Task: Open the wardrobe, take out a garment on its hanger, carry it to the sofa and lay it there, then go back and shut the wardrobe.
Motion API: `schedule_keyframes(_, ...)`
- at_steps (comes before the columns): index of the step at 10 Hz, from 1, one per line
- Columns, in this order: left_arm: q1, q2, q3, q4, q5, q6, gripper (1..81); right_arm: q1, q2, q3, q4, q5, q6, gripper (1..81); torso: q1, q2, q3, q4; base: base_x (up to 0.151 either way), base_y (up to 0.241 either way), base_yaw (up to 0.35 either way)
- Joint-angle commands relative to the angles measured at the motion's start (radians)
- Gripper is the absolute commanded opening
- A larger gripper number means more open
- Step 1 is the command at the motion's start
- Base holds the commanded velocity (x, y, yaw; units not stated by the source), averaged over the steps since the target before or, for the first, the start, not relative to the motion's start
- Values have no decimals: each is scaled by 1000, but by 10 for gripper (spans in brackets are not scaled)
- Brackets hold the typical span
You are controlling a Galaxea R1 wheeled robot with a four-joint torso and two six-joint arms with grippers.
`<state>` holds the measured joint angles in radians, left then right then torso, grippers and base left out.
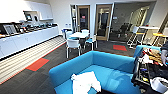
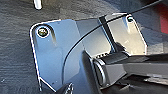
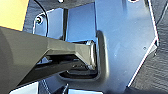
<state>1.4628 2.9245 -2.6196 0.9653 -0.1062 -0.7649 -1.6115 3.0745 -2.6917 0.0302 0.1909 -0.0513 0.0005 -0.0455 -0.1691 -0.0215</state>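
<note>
Lying crumpled on the blue sofa [image 1: 110,65] seat, near its left end: white T-shirt [image 1: 85,83], hanger not discernible. Cluttered cart [image 1: 147,72] stands at right. Gripper openings: cannot tell. Judgement: laying looks done; return to the wardrobe calls for turning clear of the sofa arm.

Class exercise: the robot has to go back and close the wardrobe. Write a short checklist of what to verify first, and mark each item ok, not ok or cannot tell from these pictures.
1. White T-shirt lies on the blue sofa seat: ok.
2. T-shirt lies wholly on the seat, nothing hanging off: cannot tell; it runs to the picture's edge.
3. Hanger still in the T-shirt: cannot tell.
4. Grippers free of fabric: cannot tell.
5. Carpet left of the sofa free to drive: ok.
6. Cluttered cart stands close at the sofa's right: not ok for turning that way.
</note>
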Motion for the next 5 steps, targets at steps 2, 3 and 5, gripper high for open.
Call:
schedule_keyframes(2,-40,0,-7,12,37,-1,811,21,9,7,0,-54,-1,811,0,0,0,0,0,0,284)
schedule_keyframes(3,-40,-2,-7,12,37,-1,811,21,9,6,0,-54,-2,811,0,0,0,0,0,0,293)
schedule_keyframes(5,-38,0,-7,12,37,-1,811,20,9,6,0,-53,-2,811,0,0,0,0,0,0,300)
